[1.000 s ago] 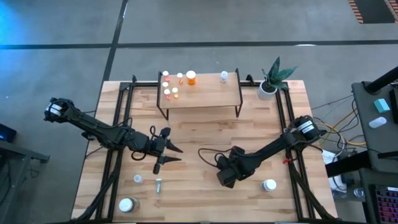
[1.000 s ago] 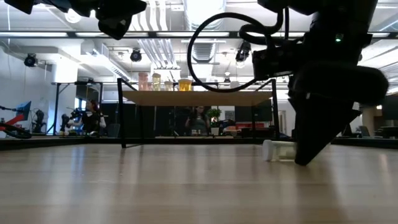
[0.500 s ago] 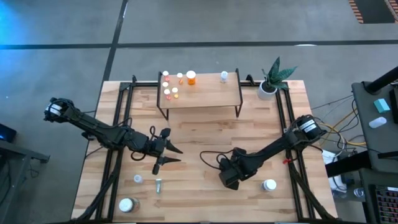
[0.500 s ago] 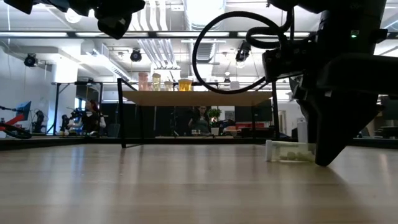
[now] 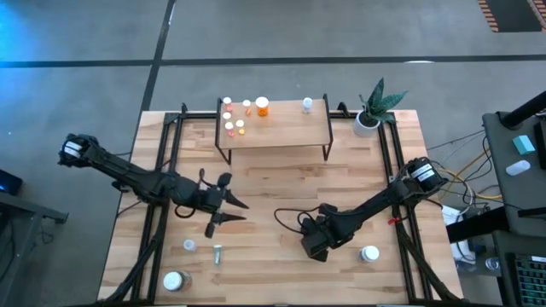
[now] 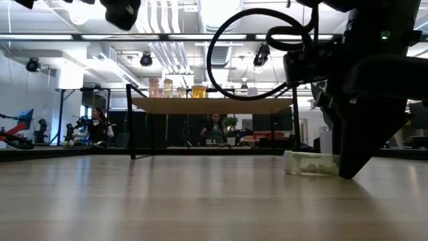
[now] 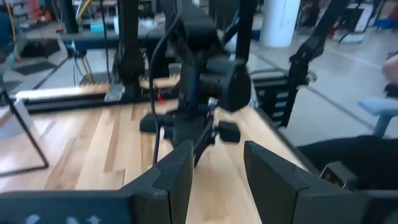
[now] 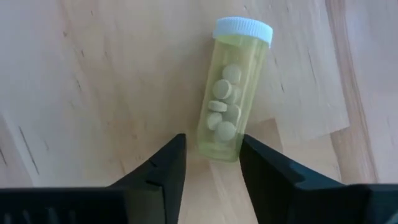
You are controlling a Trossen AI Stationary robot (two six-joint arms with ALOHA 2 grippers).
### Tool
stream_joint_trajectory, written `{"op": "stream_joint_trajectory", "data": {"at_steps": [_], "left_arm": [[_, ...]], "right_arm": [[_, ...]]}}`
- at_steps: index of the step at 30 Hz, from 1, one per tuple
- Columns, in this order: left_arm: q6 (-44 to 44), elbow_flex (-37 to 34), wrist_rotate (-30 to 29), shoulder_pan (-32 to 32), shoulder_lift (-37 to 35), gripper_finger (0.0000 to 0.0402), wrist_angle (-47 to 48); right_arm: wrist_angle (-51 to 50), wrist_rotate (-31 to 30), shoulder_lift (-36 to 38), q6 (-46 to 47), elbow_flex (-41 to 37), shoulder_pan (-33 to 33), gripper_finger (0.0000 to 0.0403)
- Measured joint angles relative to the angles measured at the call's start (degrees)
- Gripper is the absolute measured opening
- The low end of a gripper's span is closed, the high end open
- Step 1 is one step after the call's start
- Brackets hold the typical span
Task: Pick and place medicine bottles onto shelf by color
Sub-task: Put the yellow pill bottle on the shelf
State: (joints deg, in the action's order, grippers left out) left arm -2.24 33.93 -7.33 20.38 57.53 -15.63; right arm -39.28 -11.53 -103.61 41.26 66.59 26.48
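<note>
Wooden tabletop (image 5: 273, 183) carries, nearest, a yellow bottle (image 8: 229, 93) lying flat, its base between the right gripper's (image 8: 211, 158) parted fingers. Mid-table, the left gripper (image 5: 229, 211) hovers, fingers apart. Farthest, the shelf (image 5: 286, 128) holds 7 bottles.

One low light-wood shelf on black legs (image 5: 281, 130); one white pot with a green plant (image 5: 368, 122). On the shelf, one orange bottle (image 5: 262, 107); one pale bottle (image 5: 307, 105); roughly six small capped bottles (image 5: 230, 125). Off it, one yellow-tinted pill bottle (image 8: 231, 93); one small vial (image 5: 217, 253); three white-capped bottles (image 5: 174, 280).
</note>
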Motion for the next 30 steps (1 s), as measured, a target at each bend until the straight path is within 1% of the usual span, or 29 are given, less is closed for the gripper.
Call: {"op": "stream_joint_trajectory", "data": {"at_steps": [8,15,20,25,27,30], "left_arm": [[-0.04,0.09,0.34,0.0,-2.66,0.0128,-0.15],[-0.02,-0.4,0.36,0.0,-2.42,0.0128,-0.07],[0.02,-0.16,0.37,0.0,-2.51,0.0128,-0.04],[-0.29,0.27,0.38,0.0,-3.32,0.0128,-0.24],[0.08,0.27,0.39,0.0,-3.63,0.0128,-0.2],[0.18,0.27,0.39,0.0,-4.08,0.0128,0.35]], "right_arm": [[0.48,-0.07,0.0,-0.4,0.1,0.0,0.0108],[0.55,-0.25,0.37,-0.41,0.31,-0.02,0.0104],[1.85,-4.06,1.61,-0.81,0.28,-0.33,0.0104],[6.25,-4.27,4.69,-2.05,0.13,-0.11,0.0104],[8.18,-5.28,5.88,-3.38,-0.18,0.02,0.0104],[13.4,-5.56,7.99,-6.13,-0.79,0.08,0.0104]]}}
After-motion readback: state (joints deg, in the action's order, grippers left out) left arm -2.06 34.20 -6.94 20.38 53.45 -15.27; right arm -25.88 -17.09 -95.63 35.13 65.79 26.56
